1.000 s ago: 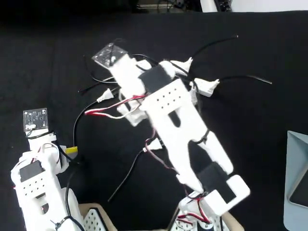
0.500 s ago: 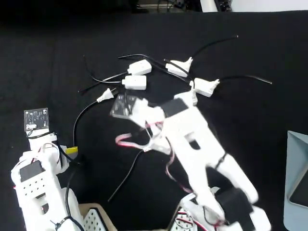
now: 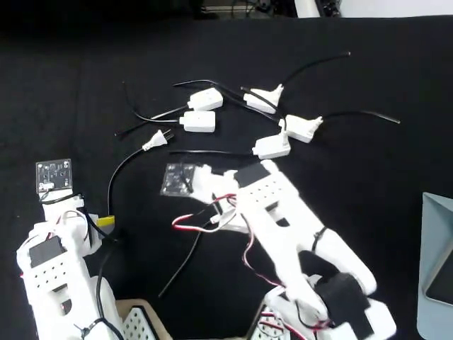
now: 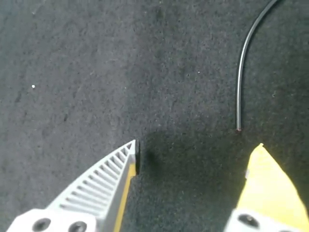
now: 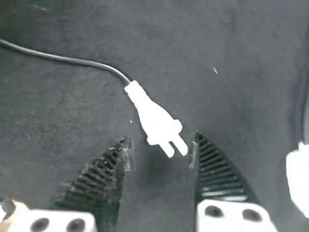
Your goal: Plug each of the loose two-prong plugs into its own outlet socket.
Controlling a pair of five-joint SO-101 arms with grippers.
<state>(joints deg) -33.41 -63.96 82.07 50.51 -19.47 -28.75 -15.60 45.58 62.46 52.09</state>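
A loose white two-prong plug [image 5: 157, 118] on a black cable lies on the black cloth. Its prongs point toward my right gripper [image 5: 161, 141], which is open, and the plug lies just ahead of the dark fingers [image 5: 108, 174]. From above, this plug [image 3: 154, 142] is near the middle, under the right arm [image 3: 276, 212]. Several white outlet sockets lie farther back, among them three [image 3: 205, 100], [image 3: 198, 121], [image 3: 272, 146]. My left gripper [image 4: 198, 145] is open over bare cloth, beside a black cable end [image 4: 240, 96]. The left arm [image 3: 56, 262] stands at the near left.
More sockets [image 3: 260, 99], [image 3: 303, 127] with black cables lie at the back right. A loose black cable [image 3: 185, 256] runs toward the front under the right arm. A grey-blue container [image 3: 433, 234] sits at the right edge.
The right arm has pulled back from over the sockets toward the near side, and its gripper is now beside the loose plug. The left arm has not moved.
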